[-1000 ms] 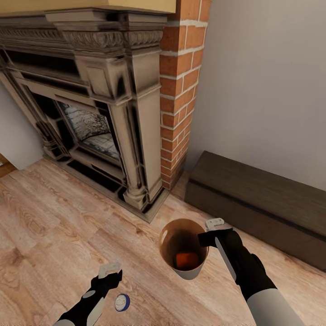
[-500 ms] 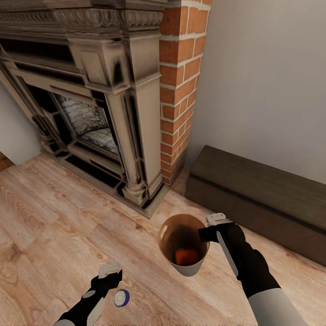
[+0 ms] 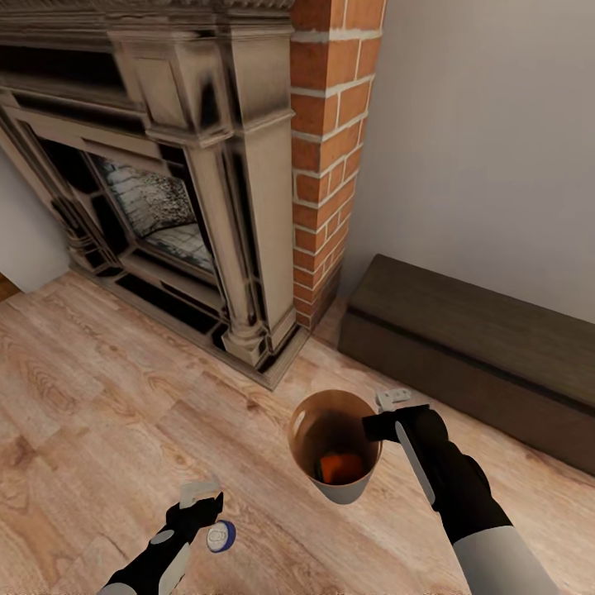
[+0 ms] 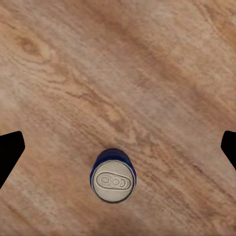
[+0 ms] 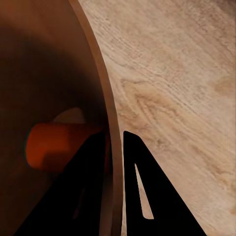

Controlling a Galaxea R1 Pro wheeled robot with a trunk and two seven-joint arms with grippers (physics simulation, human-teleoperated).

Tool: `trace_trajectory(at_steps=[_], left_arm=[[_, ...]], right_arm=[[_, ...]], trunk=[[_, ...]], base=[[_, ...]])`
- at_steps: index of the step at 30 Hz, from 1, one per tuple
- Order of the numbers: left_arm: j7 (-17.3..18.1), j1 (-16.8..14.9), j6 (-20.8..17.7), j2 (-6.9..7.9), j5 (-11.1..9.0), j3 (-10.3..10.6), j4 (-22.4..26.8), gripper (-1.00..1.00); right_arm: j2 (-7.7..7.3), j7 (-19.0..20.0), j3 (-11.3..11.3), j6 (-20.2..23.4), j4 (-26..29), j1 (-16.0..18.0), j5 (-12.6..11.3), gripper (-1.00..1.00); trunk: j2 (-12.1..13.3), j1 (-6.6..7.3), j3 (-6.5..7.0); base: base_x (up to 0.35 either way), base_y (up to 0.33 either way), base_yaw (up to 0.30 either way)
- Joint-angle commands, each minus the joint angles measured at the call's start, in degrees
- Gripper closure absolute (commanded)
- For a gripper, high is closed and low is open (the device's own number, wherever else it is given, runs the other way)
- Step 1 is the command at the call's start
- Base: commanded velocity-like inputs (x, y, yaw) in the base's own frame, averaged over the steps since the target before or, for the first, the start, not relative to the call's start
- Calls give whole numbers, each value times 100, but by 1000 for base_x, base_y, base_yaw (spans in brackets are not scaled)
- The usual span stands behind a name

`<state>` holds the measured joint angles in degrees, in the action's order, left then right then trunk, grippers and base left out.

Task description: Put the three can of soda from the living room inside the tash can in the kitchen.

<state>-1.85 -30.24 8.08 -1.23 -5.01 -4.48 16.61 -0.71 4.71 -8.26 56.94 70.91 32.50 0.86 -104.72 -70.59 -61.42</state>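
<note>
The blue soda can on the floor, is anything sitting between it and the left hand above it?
Nothing visible does. The blue soda can stands upright on bare wood floor, with the open left hand above it, fingers wide apart. The trash can, held at its rim by the right hand, is off to the side.

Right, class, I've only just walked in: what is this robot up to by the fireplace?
The right gripper is clamped on the rim of the trash can, carrying it tilted above the wood floor, with an orange can lying inside. The left gripper hangs open over a dark blue can standing on the floor, not gripped.
</note>
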Motion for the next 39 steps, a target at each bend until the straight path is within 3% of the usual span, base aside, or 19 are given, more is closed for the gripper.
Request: trace_trajectory(at_steps=[1,31,39], left_arm=[[0,0,0,0,0,0,0,-100],[0,0,0,0,0,0,1,-100],[0,0,0,11,0,4,59,-100]], right_arm=[[1,30,0,3,2,2,-95,100],[1,43,0,3,9,2,-95,100],[1,47,0,2,10,2,-95,100]], trunk=[[-42,-22,-27],[-1245,-681,-839],[-1245,-681,-894]], base=[[0,0,0],[0,0,0],[0,0,0]])
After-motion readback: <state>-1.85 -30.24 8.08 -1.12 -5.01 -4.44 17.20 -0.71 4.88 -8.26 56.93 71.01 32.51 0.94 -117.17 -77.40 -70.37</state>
